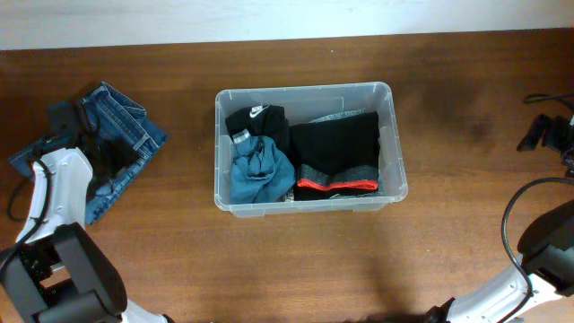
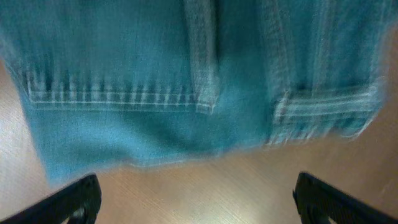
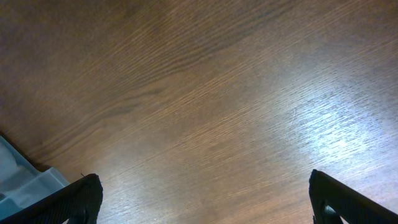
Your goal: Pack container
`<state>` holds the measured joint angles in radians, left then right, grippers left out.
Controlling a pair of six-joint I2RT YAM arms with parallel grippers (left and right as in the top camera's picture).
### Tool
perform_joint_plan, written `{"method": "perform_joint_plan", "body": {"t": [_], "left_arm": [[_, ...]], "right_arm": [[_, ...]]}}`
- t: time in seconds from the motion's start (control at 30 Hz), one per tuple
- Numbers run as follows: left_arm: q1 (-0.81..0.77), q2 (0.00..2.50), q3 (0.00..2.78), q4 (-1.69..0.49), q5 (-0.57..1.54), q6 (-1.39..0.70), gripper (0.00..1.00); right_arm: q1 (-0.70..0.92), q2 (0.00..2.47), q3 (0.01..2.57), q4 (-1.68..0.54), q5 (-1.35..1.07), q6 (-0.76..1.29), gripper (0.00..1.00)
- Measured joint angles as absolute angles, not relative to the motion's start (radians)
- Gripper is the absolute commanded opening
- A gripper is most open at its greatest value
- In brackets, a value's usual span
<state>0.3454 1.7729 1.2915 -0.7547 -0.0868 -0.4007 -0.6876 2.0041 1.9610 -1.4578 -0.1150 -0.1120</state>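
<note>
The clear plastic container [image 1: 305, 89] stands mid-table and holds a black garment with a white logo [image 1: 257, 118], a teal garment [image 1: 262, 172] and a black garment with a red band [image 1: 336, 157]. A pair of blue jeans [image 1: 130, 126] lies folded at the far left. My left gripper [image 1: 109, 154] is over the jeans. In the left wrist view it is open [image 2: 196, 199] above bare wood, just short of the jeans' hem [image 2: 155, 81]. My right gripper [image 3: 202, 199] is open and empty over the table, with a container corner [image 3: 25, 183] at its lower left.
The wooden table [image 1: 296, 260] runs across the whole view. The right arm [image 1: 547, 242] sits at the right edge with a looped cable [image 1: 509, 211]. My right gripper is near the far right edge.
</note>
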Motion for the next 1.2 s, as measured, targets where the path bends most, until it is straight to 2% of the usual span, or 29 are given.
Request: {"method": "perform_joint_plan", "body": {"t": [0.1,0.3,0.37,0.47,0.6,0.63,0.7,0.73,0.87,1.0,1.1,1.2], "left_arm": [[0.345,1.773,1.293,-0.694,-0.093,-0.401,1.0],[0.345,1.773,1.293,-0.712,-0.105,-0.401,0.99],[0.346,1.773,1.293,-0.708,-0.11,-0.4,0.89],[0.374,1.773,1.293,-0.664,-0.021,-0.38,0.89],[0.527,1.773,1.293,-0.649,0.151,-0.366,0.89],[0.569,1.773,1.293,-0.653,0.182,-0.36,0.84],[0.671,1.773,1.293,-0.662,0.263,-0.325,0.84],[0.722,1.773,1.293,-0.665,0.31,-0.293,1.0],[0.84,1.773,1.264,-0.67,0.439,-0.219,1.0],[0.973,1.773,1.058,-0.472,0.579,-0.189,0.99],[1.002,1.773,0.925,-0.319,0.67,-0.179,0.99],[0.997,1.769,0.857,-0.263,0.704,-0.178,1.0]], "right_arm": [[-0.688,2.004,1.961,-1.458,-0.115,-0.112,0.99],[-0.688,2.004,1.961,-1.458,-0.115,-0.112,0.98],[-0.688,2.004,1.961,-1.458,-0.115,-0.112,0.98],[-0.688,2.004,1.961,-1.458,-0.115,-0.112,0.98],[-0.688,2.004,1.961,-1.458,-0.115,-0.112,0.98],[-0.688,2.004,1.961,-1.458,-0.115,-0.112,0.98],[-0.688,2.004,1.961,-1.458,-0.115,-0.112,0.98],[-0.688,2.004,1.961,-1.457,-0.115,-0.112,0.98],[-0.688,2.004,1.961,-1.458,-0.115,-0.112,0.98],[-0.688,2.004,1.961,-1.458,-0.115,-0.112,0.98],[-0.688,2.004,1.961,-1.457,-0.115,-0.112,0.98],[-0.688,2.004,1.961,-1.458,-0.115,-0.112,0.98]]}}
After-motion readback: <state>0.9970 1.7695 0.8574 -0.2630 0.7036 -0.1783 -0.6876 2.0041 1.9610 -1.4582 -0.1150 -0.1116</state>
